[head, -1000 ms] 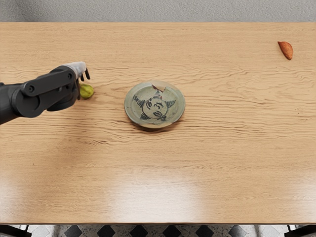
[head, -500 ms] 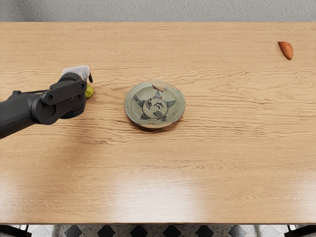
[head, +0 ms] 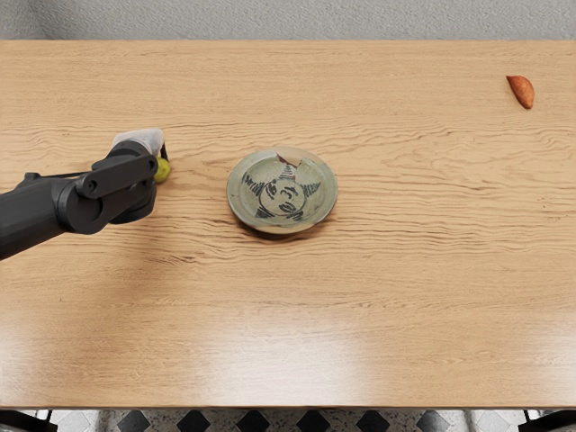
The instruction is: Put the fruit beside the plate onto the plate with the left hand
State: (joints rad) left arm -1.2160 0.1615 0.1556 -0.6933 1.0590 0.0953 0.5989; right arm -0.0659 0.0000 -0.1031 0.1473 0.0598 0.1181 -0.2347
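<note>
Head view: left hand (head: 138, 146) over fruit (head: 164, 169), apart from plate (head: 234, 191).

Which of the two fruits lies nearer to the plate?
The yellow-green fruit at the left hand, left of the plate; the orange fruit lies far right.

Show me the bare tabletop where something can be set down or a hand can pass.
Bare wood runs along the whole near edge of the table, and between the plate and the orange-brown piece at far right. It is crowded only left of the plate, where the left hand partly hides the green fruit.
</note>
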